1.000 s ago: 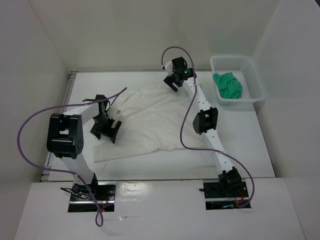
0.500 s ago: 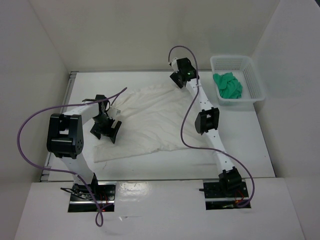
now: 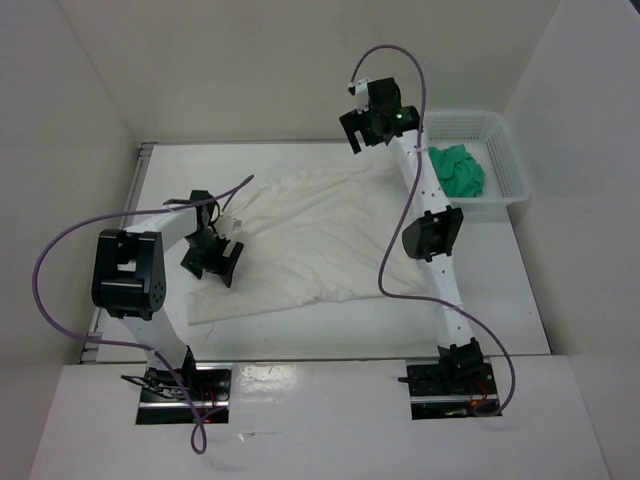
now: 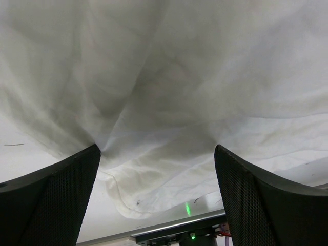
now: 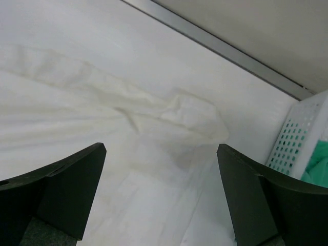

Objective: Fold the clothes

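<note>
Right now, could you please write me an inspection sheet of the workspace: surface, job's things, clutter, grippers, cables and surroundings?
Surface: white table, no spills seen.
Job's things: white garment, spread out, wrinkled, not yet folded.
Clutter: mesh basket at the far right corner, green cloth inside it.
Grippers: left gripper open, low over the garment's left part; right gripper open, hovering above the garment's far right corner, holding nothing.
Cables: purple cables loop off both arms; no snag seen.
Surroundings: white walls on three sides; nothing else seen.
</note>
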`<state>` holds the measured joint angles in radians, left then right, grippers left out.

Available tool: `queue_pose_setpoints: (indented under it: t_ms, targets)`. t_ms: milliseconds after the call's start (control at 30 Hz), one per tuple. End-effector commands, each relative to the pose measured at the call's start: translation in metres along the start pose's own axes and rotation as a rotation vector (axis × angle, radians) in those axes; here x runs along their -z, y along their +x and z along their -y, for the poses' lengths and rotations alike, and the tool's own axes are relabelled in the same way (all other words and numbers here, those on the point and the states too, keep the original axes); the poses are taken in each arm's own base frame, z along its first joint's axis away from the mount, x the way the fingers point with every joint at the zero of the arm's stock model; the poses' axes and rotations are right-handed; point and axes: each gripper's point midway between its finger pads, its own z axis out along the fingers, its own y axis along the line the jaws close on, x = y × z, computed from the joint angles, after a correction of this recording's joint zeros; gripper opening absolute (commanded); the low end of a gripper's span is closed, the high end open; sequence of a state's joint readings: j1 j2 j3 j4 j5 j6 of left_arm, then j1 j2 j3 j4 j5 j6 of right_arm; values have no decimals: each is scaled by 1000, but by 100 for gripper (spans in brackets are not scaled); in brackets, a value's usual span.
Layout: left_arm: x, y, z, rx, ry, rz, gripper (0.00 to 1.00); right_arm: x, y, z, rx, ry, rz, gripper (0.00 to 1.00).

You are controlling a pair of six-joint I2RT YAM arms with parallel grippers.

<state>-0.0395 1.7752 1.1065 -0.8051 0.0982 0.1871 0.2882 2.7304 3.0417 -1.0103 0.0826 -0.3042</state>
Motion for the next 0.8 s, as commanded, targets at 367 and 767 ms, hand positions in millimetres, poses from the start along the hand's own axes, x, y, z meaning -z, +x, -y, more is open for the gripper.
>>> queue_pose_setpoints:
  t_ms: [367,767]
  targets:
    - [83,-59,7,-2,60,379,100,132,127,-129,60,-273,-221,98]
    - [78,-82,-16,102,1,425,100,103,180,-153,63,-230,-332,97]
